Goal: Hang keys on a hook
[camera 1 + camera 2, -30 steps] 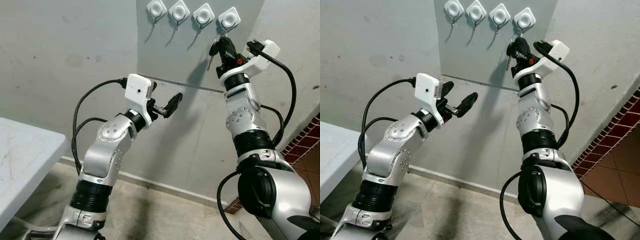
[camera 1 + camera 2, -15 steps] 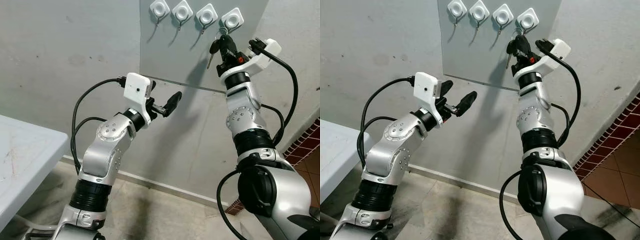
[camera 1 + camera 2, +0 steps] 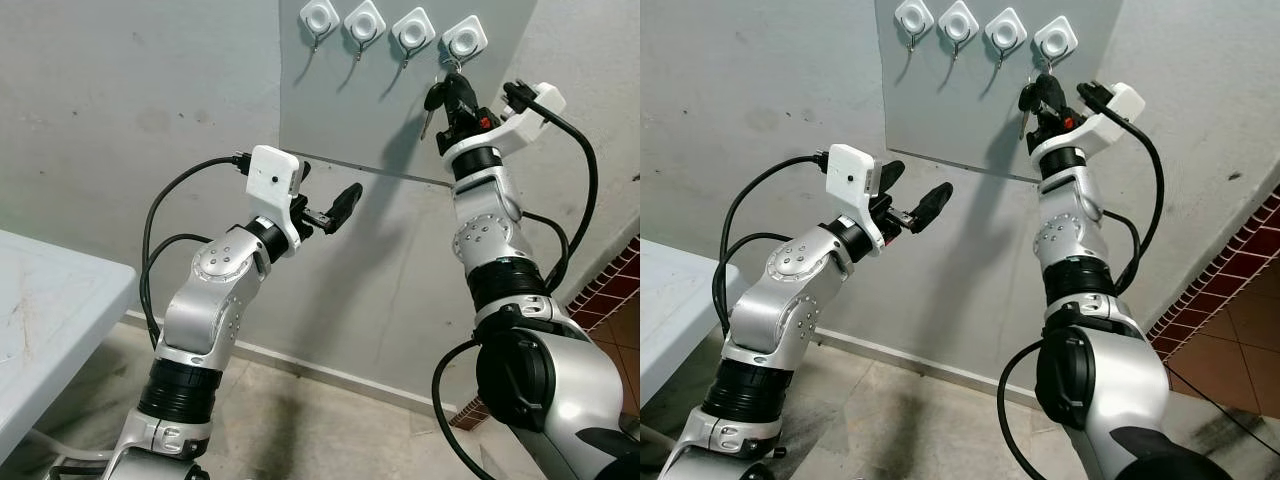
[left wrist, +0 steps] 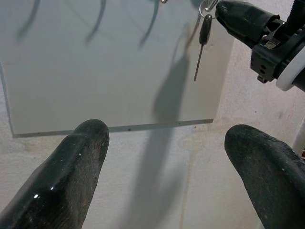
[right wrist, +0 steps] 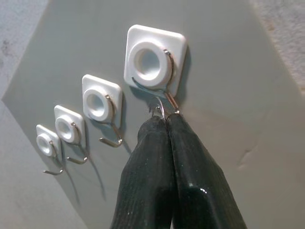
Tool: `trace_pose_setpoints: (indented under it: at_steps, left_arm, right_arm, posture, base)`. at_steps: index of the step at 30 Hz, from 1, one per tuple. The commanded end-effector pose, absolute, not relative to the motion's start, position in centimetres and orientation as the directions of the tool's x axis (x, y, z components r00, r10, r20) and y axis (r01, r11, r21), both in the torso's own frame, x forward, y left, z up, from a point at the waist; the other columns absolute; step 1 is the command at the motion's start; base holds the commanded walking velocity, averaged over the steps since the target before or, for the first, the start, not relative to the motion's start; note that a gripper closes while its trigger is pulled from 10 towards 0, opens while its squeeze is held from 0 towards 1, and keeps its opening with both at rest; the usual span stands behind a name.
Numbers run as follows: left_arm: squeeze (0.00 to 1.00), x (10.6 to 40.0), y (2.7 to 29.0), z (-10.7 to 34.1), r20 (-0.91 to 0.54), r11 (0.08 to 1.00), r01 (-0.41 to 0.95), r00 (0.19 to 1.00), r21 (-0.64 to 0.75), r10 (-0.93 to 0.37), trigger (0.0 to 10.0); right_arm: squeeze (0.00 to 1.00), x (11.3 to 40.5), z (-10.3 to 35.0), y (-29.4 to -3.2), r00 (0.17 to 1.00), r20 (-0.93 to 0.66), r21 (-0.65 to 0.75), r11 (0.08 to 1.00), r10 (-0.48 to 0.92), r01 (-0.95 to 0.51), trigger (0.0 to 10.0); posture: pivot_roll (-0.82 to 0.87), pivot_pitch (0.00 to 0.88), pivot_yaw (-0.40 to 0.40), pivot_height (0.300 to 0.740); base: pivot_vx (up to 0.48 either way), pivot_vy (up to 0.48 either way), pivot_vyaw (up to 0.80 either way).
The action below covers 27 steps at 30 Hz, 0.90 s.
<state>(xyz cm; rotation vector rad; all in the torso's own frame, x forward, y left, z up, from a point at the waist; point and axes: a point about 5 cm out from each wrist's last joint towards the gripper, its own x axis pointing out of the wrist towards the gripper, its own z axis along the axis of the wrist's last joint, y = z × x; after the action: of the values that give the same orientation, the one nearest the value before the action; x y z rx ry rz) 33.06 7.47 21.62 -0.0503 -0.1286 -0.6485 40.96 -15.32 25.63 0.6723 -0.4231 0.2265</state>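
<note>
Keys point(image 3: 430, 99), light and dangling loosely, hang just below the right hand point(image 5: 164, 117), clamped on their ring at the hook point(image 5: 167, 102).

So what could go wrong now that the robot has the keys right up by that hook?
1. The right gripper has its jaws shut on the key ring at the tip of the rightmost hook. If the ring is not fully over the wire when the jaws open, the keys could drop to the floor.
2. The hook looks thin. A hard push might bend it or loosen its white mount.
</note>
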Motion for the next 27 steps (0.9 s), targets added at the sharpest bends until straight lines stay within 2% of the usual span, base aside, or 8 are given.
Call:
trace_pose_setpoints:
  at_steps: [1,24,25,26,27]
  left_arm:
    - [0.0,32.9,7.5,22.5,0.162,0.791,0.612,0.78,0.007,-0.604,10.0]
    - [0.0,32.9,7.6,22.6,0.162,0.796,0.606,0.785,0.001,-0.598,10.0]
    - [0.0,32.8,7.6,22.6,0.162,0.796,0.605,0.785,0.002,-0.598,10.0]
    - [0.0,32.8,7.6,22.6,0.162,0.796,0.605,0.785,0.002,-0.597,10.0]
    - [0.0,32.8,7.6,22.6,0.162,0.796,0.605,0.785,0.002,-0.597,10.0]
  right_arm:
    - [0.0,41.0,26.6,-15.6,0.882,0.47,0.563,0.757,0.036,-0.332,10.0]
    - [0.0,41.3,25.6,-15.7,0.914,0.405,0.625,0.726,0.011,-0.286,10.0]
    - [0.86,41.3,25.4,-15.6,0.915,0.404,0.631,0.719,0.015,-0.29,10.0]
    - [0.86,41.3,25.3,-15.6,0.914,0.404,0.634,0.716,0.017,-0.293,10.0]
    - [1.0,41.3,25.2,-15.6,0.915,0.402,0.636,0.714,0.015,-0.292,10.0]
  posture:
    - [0.02,0.0,-0.027,0.715]
    - [0.03,0.0,-0.031,0.715]
    - [0.03,0.0,-0.032,0.715]
    - [0.03,0.0,-0.032,0.715]
    - [0.03,0.0,-0.032,0.715]
  base:
    - [0.0,0.0,0.0]
    - [0.0,0.0,0.0]
    - [0.0,0.0,0.0]
    - [0.0,0.0,0.0]
    - [0.0,0.0,0.0]
